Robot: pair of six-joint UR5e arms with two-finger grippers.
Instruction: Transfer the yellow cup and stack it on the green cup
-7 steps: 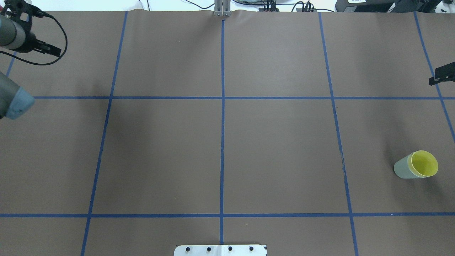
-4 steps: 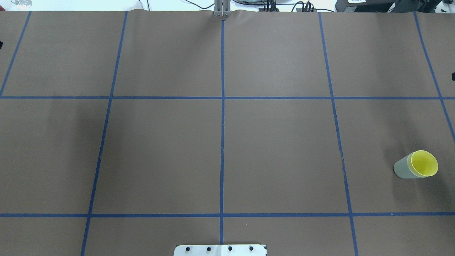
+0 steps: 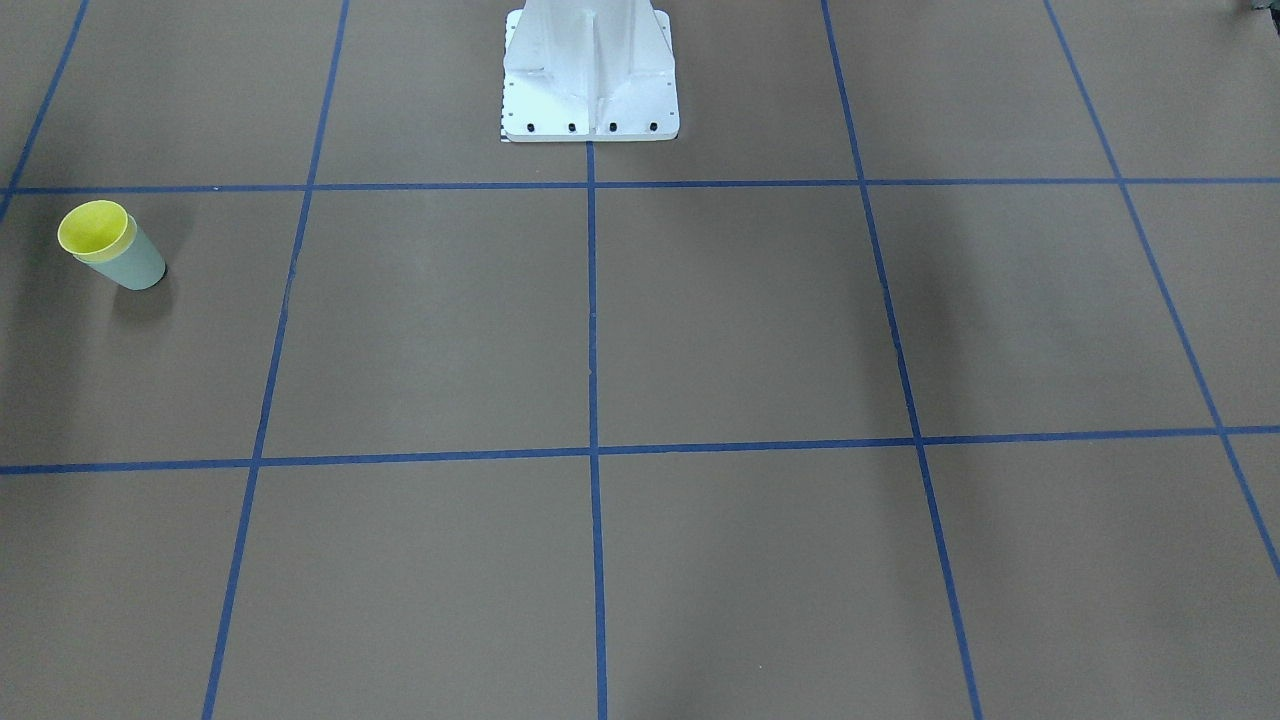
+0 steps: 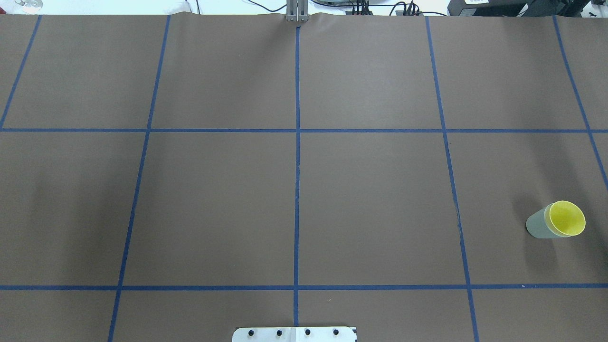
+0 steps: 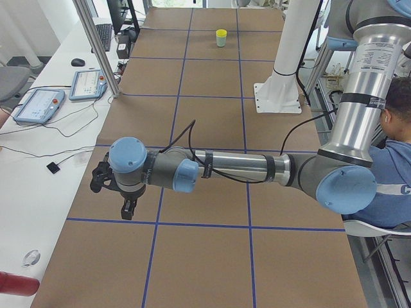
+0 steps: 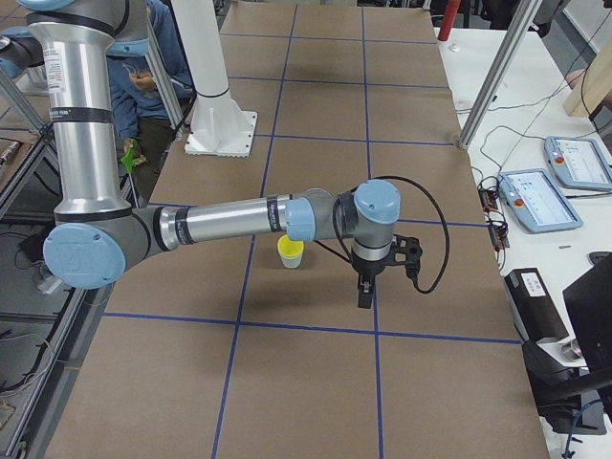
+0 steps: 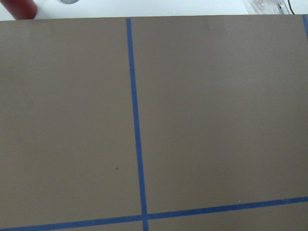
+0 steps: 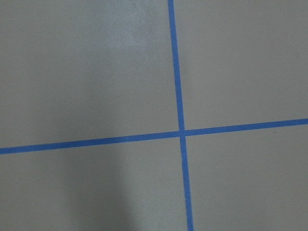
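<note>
In the overhead view the green cup (image 4: 536, 226) shows on the left as a pale mint, tapered wall. To its right the yellow cup (image 4: 567, 219) is nested inside it, so that only its bright rim and inner surface are exposed. Both are plain and unmarked, and in the side views the pair stands upright. Across the brown table (image 4: 370, 199), the left gripper (image 5: 128, 208) hangs at the end on the robot's left, fingers pointing down over the paper near a crossing of the blue tape lines (image 4: 297, 190). It shows only in a side view, so I cannot tell how far its jaws are parted, and nothing is seen between them. The stacked cups stand well apart from it, at the table's opposite end on the robot's right, in a square near the robot's side. The right gripper (image 6: 365, 293) is close by there, fingers pointing down, with the cups just past its forearm and untouched. How wide it is parted cannot be told either; the wrist cameras show only bare paper and tape.
</note>
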